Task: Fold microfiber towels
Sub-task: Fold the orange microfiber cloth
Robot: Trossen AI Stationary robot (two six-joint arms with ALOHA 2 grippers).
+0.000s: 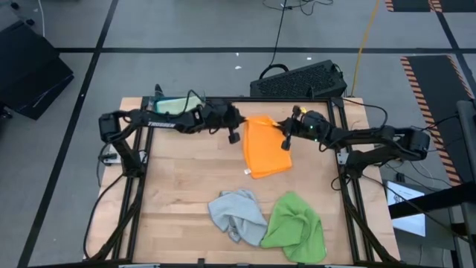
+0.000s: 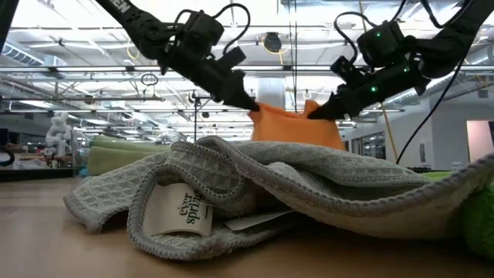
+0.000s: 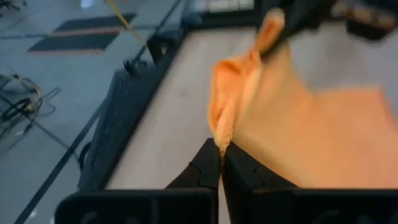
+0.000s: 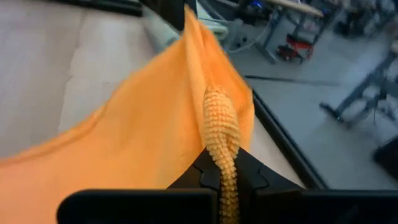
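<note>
Both grippers are gripping the orange towel [image 1: 266, 147] at the far middle of the wooden table [image 1: 186, 186]: the left gripper [image 1: 235, 137] is pinching one far corner with its jaws closed on a thin fold of cloth, and the right gripper [image 1: 285, 143] is pinching the opposite far corner, its jaws likewise closed on a bunched, waffle-textured edge. In the low view the two held corners are riding above the table while the cloth is sagging between and below them, which suggests a light, limp, non-fragile fabric that is draping freely and offering no stiffness of its own. Its textured weave is probably giving the fingers good friction, so slipping seems unlikely while the pinch is firm. Corners and hems look like the best holds, since a grip mid-panel would only gather the cloth into a lump. A light grey towel [image 1: 236, 214] and a bright green towel [image 1: 296, 226] are lying crumpled, side by side and touching, near the front edge; a pale green cloth [image 1: 175, 106] is resting at the far left corner.
</note>
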